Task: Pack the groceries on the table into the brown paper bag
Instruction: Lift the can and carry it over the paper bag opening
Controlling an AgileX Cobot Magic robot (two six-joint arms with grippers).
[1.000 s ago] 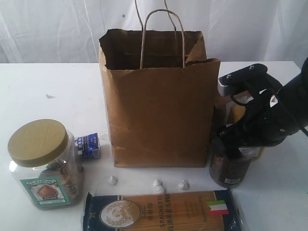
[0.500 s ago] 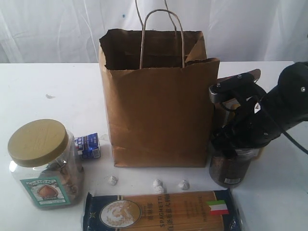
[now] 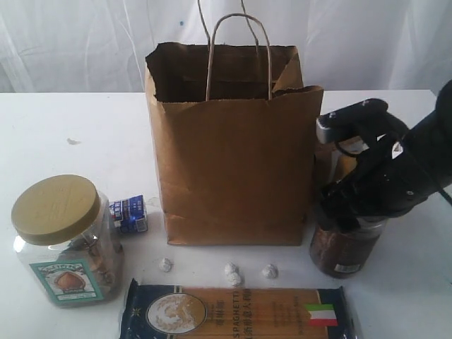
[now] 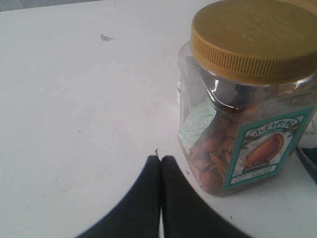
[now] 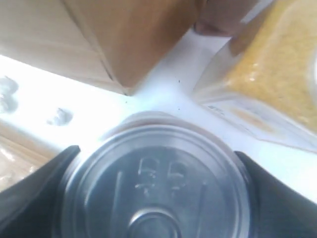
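Right claw (image 5: 156, 152) hangs beside the bag (image 3: 226, 162), fingers flanking the jar (image 5: 153, 193) on the table (image 3: 70, 113), seemingly clamped on its lid. Pickup is in hand; next, raise the jar above the bag's rim. Left claw (image 4: 159, 159) is pinched together, empty.

one paper bag (image 3: 226, 162), one tan-lidded jar (image 3: 67, 240), one dark jar (image 3: 342, 251), one spaghetti packet (image 3: 233, 311), one carton (image 3: 129, 214), four foil balls (image 3: 269, 270)
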